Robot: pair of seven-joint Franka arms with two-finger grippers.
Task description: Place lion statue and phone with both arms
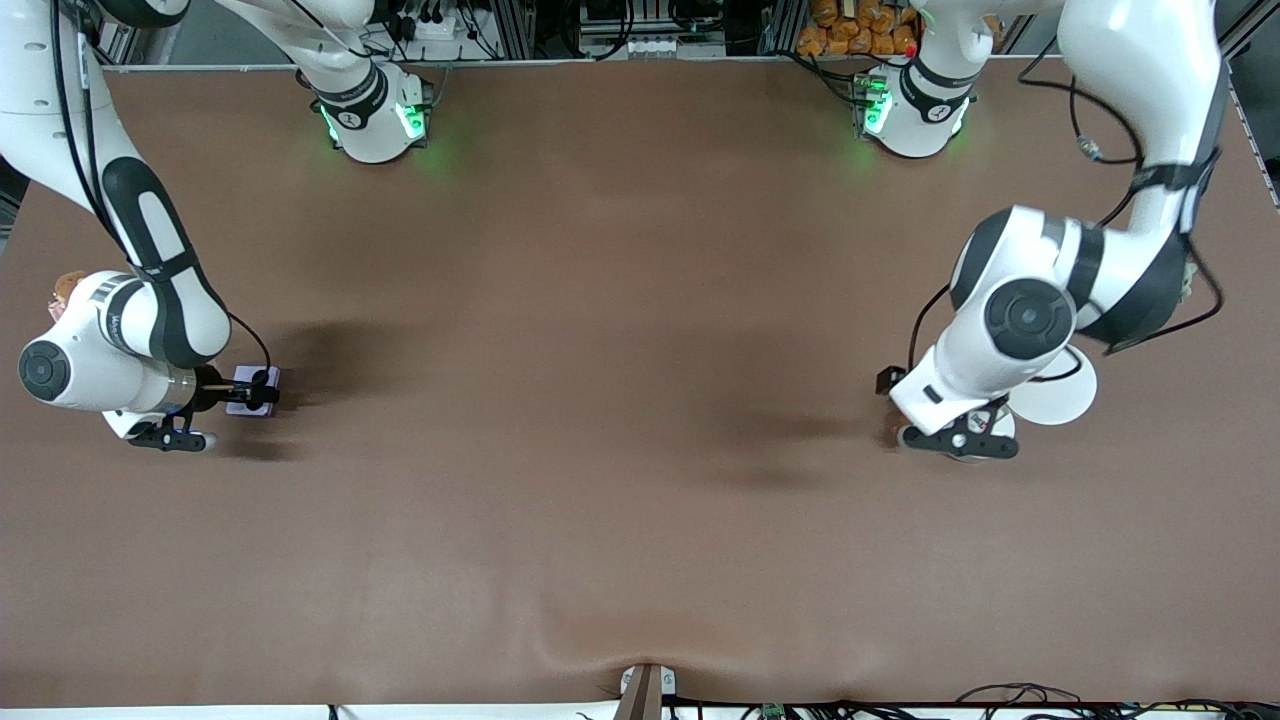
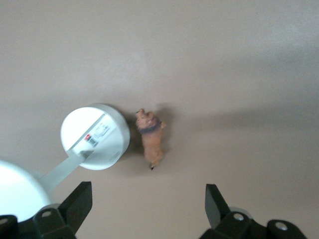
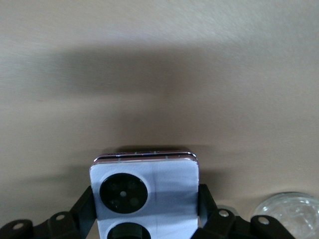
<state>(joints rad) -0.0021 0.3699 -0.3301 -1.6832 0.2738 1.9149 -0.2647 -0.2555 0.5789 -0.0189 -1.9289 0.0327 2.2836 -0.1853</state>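
The right gripper (image 3: 144,219) squeezes the phone (image 3: 144,196) low at its end of the counter (image 1: 640,400). The left gripper (image 2: 149,204) hangs wide over the lion statue (image 2: 151,137) beside a white stand (image 2: 94,137), not holding it

Robotics lab bench: brown-covered table (image 1: 620,420); two white arm bases (image 1: 375,115) with green status lights bolted along one edge; aluminium framing (image 1: 520,25), power strips and loose cables (image 1: 1020,695) around it; a crate of orange-brown items (image 1: 860,30) by the framing.
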